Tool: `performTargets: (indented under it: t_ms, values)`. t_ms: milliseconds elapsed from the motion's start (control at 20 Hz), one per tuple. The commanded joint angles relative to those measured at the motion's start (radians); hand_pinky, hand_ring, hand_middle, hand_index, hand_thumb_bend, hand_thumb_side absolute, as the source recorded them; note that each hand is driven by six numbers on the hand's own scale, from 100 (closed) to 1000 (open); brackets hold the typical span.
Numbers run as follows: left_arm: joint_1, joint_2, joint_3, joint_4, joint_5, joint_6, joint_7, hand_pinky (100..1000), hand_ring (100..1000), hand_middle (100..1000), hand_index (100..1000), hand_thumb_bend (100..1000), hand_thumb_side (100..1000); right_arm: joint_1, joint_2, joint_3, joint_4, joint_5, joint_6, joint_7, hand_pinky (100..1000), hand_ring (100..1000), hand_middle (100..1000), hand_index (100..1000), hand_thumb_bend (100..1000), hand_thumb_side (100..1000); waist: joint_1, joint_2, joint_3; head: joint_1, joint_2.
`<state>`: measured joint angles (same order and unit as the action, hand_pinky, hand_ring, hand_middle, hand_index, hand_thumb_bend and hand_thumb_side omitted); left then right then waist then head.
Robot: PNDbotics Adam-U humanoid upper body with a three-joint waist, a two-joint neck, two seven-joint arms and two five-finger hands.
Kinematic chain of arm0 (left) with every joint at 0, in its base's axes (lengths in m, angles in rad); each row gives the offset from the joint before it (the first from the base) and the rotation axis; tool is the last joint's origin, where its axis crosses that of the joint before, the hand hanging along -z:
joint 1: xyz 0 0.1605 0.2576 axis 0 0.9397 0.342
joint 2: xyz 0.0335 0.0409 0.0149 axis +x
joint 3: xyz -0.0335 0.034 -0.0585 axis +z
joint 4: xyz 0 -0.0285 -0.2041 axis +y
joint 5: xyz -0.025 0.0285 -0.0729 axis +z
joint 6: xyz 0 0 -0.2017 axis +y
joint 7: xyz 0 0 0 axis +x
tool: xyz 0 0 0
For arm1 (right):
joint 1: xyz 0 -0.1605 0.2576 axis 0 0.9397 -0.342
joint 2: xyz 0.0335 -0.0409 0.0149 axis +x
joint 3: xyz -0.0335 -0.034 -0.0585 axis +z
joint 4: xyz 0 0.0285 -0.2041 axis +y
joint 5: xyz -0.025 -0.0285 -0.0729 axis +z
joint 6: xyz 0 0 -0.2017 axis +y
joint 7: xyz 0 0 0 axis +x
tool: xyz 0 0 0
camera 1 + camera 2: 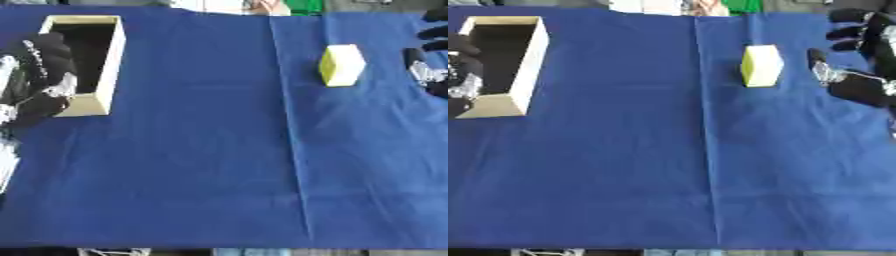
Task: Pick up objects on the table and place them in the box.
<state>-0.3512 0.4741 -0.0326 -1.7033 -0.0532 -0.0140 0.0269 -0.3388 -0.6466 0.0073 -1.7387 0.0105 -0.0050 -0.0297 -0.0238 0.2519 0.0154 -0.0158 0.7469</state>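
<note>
The yellow block (761,65) sits alone on the blue cloth (192,165), toward the far right of the table, well apart from the box (112,60) at the far left. That gap is where I see the trouble. The right hand (859,60) hangs just beside the block without touching it, fingers spread and released, holding nothing. If it closes off-centre, I think the block could tip or skid across the cloth instead of rising, since it looks light. A fold (289,150) runs down the cloth just left of the block; a block dragged rather than lifted might catch there or bunch the fabric.

Then comes the long carry across the table. A block pinched by its edges could slip out partway. At the box, the left hand (39,75) lies over the near left wall, fingers draped loosely and gripping nothing that I can make out, so two hands could crowd one narrow opening. The box looks light too; a bump could shove it.

The block itself is pale yellow, a squat rectangular shape with rounded corners, brighter on top and duller on its side. It looks soft, perhaps a sponge, though I can't be sure. The box is pale wood, open-topped, dark inside, apparently empty.
</note>
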Motion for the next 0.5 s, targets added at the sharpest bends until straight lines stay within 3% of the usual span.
performTargets:
  t_ms: [50,500]
  values:
    - [-0.008,0.013,0.002,-0.018,-0.003,0.0,-0.005,577,648,675,819,100,162,-0.018,-0.059,0.0,0.002,0.013,0.0,0.01,728,761,794,826,236,100,0.0,-0.015,0.003,-0.002,0.01]
    - [-0.011,0.015,-0.004,-0.021,0.0,-0.002,-0.016,563,650,678,820,100,165,-0.05,-0.16,0.027,0.023,0.037,-0.015,0.06,752,790,819,852,259,100,-0.003,-0.02,0.019,-0.007,0.011]
